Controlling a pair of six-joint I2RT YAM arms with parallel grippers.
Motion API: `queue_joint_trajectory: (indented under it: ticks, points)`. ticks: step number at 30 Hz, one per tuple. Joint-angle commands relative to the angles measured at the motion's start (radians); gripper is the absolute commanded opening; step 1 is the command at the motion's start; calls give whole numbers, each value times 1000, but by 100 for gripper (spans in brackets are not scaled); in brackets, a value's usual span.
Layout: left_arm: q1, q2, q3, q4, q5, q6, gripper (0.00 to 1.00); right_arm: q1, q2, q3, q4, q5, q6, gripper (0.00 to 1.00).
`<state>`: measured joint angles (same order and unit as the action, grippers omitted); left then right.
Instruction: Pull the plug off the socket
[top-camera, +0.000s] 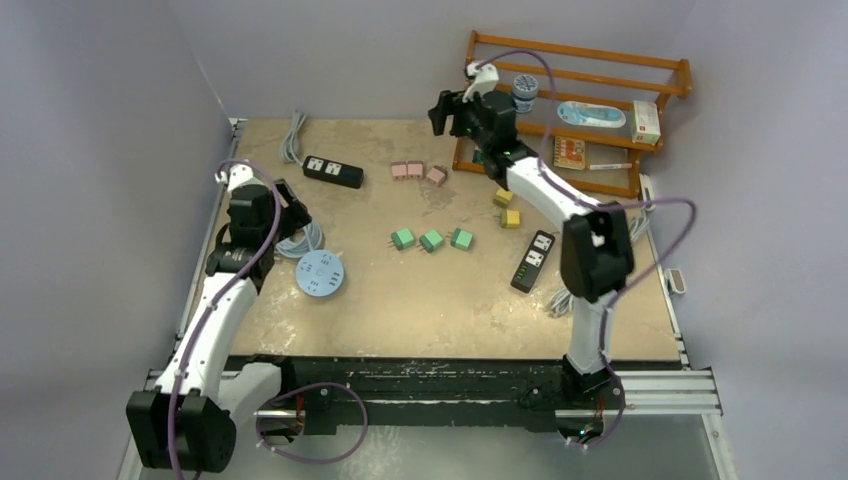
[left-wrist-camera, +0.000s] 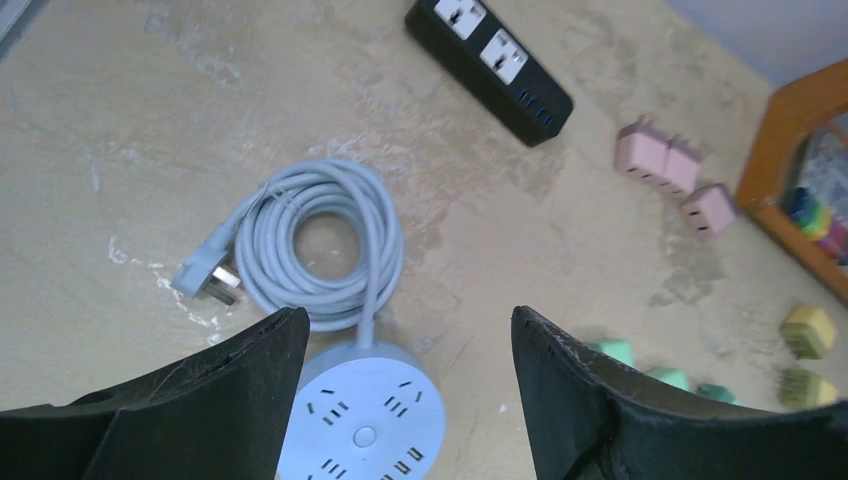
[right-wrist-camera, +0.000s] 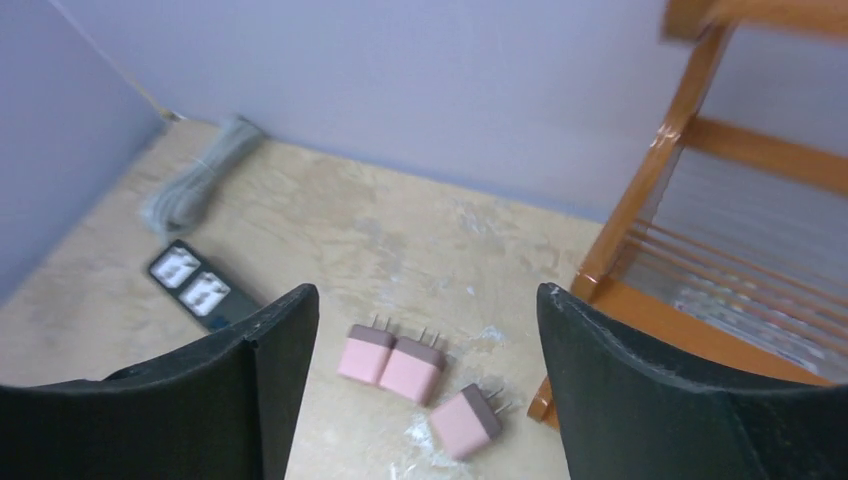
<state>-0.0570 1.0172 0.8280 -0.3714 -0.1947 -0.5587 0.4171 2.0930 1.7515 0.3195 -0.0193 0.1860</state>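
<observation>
Left claw (left-wrist-camera: 405, 325), spread wide; only its wrist view shows grey plug (left-wrist-camera: 205, 277).

- looks like a robot lab cell, plain lilac walls (top-camera: 110, 100) boxing in the table (top-camera: 400, 300)
- arms (top-camera: 215, 310) bolted to a rail (top-camera: 650, 385)
- plugs (top-camera: 431, 240) grouped by colour

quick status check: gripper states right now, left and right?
Left gripper: open, holding nothing.
Right gripper: open, holding nothing.
</observation>
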Motion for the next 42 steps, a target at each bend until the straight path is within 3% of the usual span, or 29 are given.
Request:
queue_joint_trajectory:
  ticks: [1,2,3,8,15,17,21,29,42]
  points:
    - [5,-102,-34,163,17,-68,74,-2,-294,-333,241,16,43,86]
    - [5,-117,-44,189,17,-75,75,0,-357,-430,279,45,80,96]
    - [5,-132,-51,211,22,-80,75,0,-416,-525,313,61,118,99]
    - [3,-136,-33,239,15,-120,77,52,-696,-910,378,133,216,99]
    - [-20,-23,19,242,113,-133,78,90,-1022,-1187,256,228,222,100]
    - [-70,10,26,251,124,-141,79,89,-1097,-1218,208,272,215,100]
    - [-215,32,20,279,-4,-140,79,89,-1181,-1253,164,324,177,100]
    - [-532,156,71,267,-266,-94,81,90,-1158,-1232,103,308,224,99]
    - [-553,125,26,378,-266,-38,83,90,-1127,-1231,104,286,208,100]
